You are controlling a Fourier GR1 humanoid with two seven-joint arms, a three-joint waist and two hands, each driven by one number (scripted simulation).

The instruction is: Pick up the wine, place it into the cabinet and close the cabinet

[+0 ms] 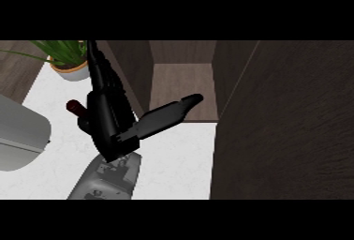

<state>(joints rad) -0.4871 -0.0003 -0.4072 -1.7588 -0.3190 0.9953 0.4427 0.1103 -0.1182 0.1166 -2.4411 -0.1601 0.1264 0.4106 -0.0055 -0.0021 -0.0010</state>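
My left hand (pixel 110 117) hangs over the white counter (pixel 176 159) just in front of the open cabinet (pixel 181 89), fingers long and straight, pressed together and pointing away from me, the thumb (pixel 169 112) stretched out toward the cabinet's floor. The wine (pixel 75 108) sits on the far side of my hand from the cabinet, its dark red end poking out past my fingers; I cannot tell whether they touch it. A potted plant (pixel 69 58) stands beyond it.
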